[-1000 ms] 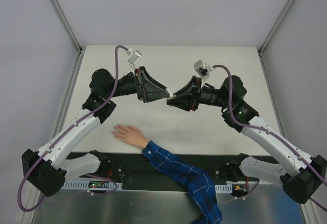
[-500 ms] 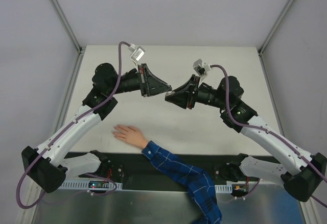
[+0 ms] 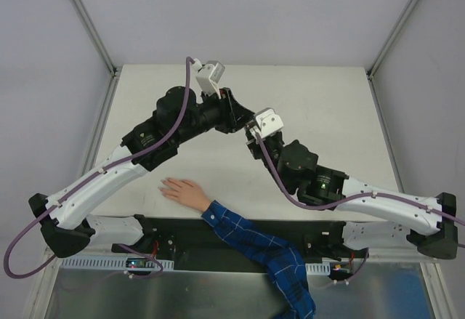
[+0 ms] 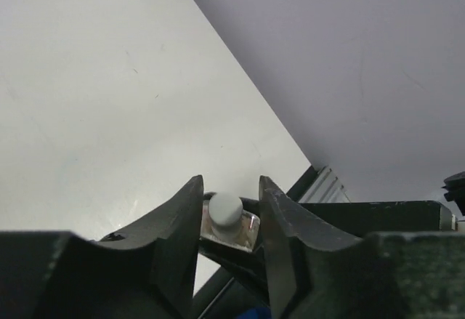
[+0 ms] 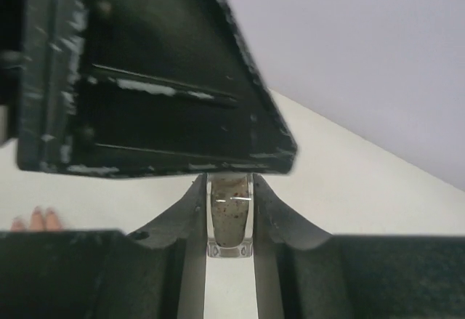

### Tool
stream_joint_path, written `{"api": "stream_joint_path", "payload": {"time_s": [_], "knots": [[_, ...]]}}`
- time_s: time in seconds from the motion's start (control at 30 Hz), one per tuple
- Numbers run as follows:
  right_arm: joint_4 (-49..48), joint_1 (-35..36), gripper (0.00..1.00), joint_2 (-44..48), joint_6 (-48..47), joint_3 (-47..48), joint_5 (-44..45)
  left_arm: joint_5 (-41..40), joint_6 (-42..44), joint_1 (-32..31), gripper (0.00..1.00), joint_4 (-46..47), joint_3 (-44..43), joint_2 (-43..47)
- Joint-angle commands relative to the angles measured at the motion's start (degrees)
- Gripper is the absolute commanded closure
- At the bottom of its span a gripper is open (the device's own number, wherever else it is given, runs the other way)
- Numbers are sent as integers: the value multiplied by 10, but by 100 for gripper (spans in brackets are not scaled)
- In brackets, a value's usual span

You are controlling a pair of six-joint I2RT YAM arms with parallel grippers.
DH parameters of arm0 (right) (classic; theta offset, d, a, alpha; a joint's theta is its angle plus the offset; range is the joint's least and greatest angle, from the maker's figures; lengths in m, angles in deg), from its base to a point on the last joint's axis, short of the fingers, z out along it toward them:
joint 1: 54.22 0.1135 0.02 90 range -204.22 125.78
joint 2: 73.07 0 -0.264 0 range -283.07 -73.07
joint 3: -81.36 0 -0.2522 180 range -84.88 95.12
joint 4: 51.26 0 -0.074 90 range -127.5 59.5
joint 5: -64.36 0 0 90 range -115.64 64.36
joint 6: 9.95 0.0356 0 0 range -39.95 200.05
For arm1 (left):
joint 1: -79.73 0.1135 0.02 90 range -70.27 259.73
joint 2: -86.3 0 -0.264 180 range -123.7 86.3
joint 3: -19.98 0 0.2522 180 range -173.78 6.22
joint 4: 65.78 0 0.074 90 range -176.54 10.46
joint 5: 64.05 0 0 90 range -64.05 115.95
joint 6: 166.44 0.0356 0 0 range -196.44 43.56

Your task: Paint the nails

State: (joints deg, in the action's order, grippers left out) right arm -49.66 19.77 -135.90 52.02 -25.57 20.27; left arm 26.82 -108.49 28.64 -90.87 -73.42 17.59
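Observation:
A pale hand [image 3: 182, 190] in a blue plaid sleeve [image 3: 254, 250] lies flat near the table's front edge. Its nails are too small to make out from above. Pinkish fingertips [image 5: 33, 219] show at the lower left of the right wrist view. My right gripper [image 5: 229, 188] is shut on a small clear bottle [image 5: 229, 224] and holds it above mid-table [image 3: 253, 134]. My left gripper [image 4: 229, 182] meets it from the left [image 3: 242, 123]. Its jaws are open and straddle the bottle's white cap [image 4: 224, 208] with small gaps. The left gripper's body hides the cap in the right wrist view.
The white table [image 3: 327, 94] is walled on the left, back and right. A black mounting strip [image 3: 218, 230] runs along the near edge under the sleeve. Both arms cross over the table's middle.
Both grippers have come together. The left gripper swung right and the right gripper moved slightly farther back with the bottle. The left jaws now sit round the cap. The hand has not moved.

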Motion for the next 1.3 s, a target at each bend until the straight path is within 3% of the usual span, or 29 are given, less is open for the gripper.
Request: {"api": "stream_joint_path", "payload": {"time_s": [0.0, 0.07, 0.13, 0.23, 0.27, 0.37, 0.47, 0.57, 0.83, 0.97, 1.07, 1.2, 1.27], "knots": [[54, -37, 100, 47, 33, 12, -225, 64, 28, -4, 50, 39, -4, 20], [78, -71, 100, 55, 61, 12, -312, 122, 46, -1, 29, 66, 12, 42], [110, -82, 100, 67, 72, 13, -350, 146, 59, -1, 20, 75, 25, 55], [134, -129, 100, 89, 111, 8, -488, 223, 65, 20, 19, 96, 43, 74], [131, -167, 100, 93, 125, 5, -579, 242, 53, 28, 20, 106, 51, 81], [124, -232, 100, 98, 185, -1, -730, 343, 5, 69, 22, 195, 97, 94], [59, -293, 100, 100, 256, -23, -849, 413, -38, 97, 26, 266, 125, 89], [-5, -328, 100, 93, 322, -34, -915, 453, -63, 107, 27, 313, 135, 76], [-72, -346, 100, 90, 368, -46, -933, 470, -82, 107, 31, 329, 128, 47], [-76, -357, 100, 95, 372, -48, -919, 479, -85, 108, 42, 327, 126, 39], [-79, -358, 100, 94, 371, -46, -908, 473, -83, 108, 59, 314, 117, 32], [-65, -357, 100, 95, 359, -46, -871, 431, -50, 107, 97, 240, 89, 23], [-45, -346, 100, 101, 338, -46, -836, 369, -37, 103, 100, 189, 73, 20]]}}
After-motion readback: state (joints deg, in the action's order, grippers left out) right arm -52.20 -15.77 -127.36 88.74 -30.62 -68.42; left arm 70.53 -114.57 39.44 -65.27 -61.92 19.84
